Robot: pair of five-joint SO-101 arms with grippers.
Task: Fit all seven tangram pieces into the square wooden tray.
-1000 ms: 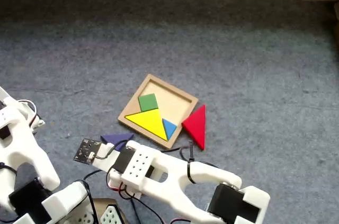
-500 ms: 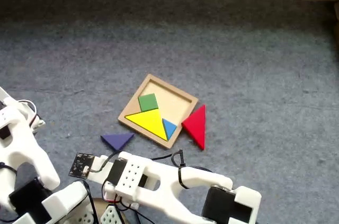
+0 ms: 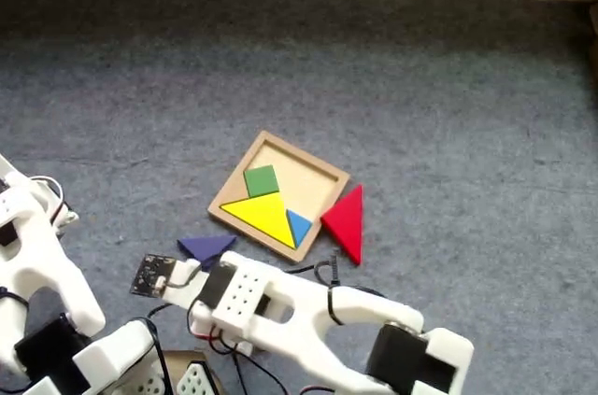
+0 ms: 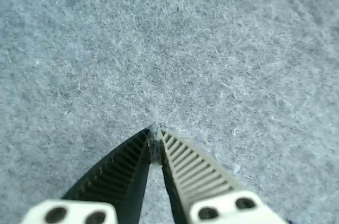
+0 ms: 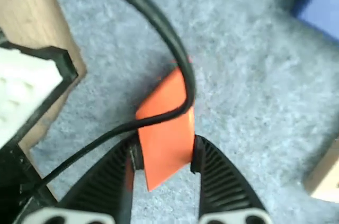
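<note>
The square wooden tray lies mid-carpet holding a green square, a yellow triangle and a small blue triangle. A red triangle rests against the tray's right side. A purple triangle lies on the carpet just left of the tray's near corner. My right arm stretches across the near edge, its wrist beside the purple triangle. My right gripper is shut on an orange piece just above the carpet. My left gripper is shut and empty over bare carpet.
A black cable loops across the orange piece in the right wrist view. The left arm stands at the left edge. Grey carpet spreads open behind and to the right of the tray.
The right arm drew back toward the near edge, uncovering the purple triangle, then came forward again to nearly its earlier spot. The left arm kept still.
</note>
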